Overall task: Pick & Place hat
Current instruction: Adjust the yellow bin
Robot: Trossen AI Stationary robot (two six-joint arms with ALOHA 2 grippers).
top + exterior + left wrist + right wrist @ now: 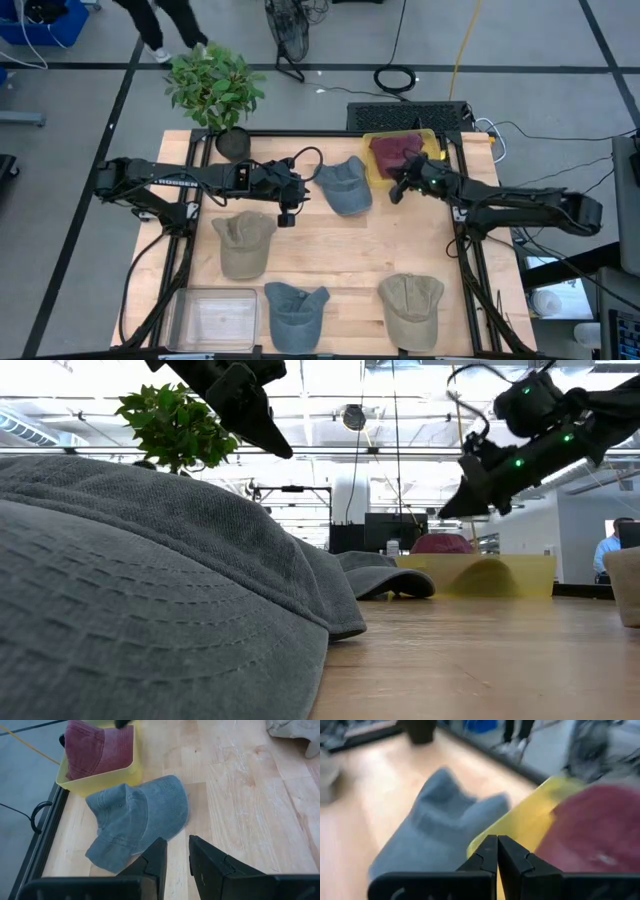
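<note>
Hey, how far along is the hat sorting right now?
Done: one maroon cap lies in the yellow bin. In hand: nothing; the right gripper is shut and empty by the bin, the left gripper hovers slightly open. Left: the blue-grey cap beside the bin and three others on the wooden table.

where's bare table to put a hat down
Bare wood lies mid-table, between the blue hat and the two front hats. The clear bin is empty. It's crowded by the yellow bin under the right gripper.
</note>
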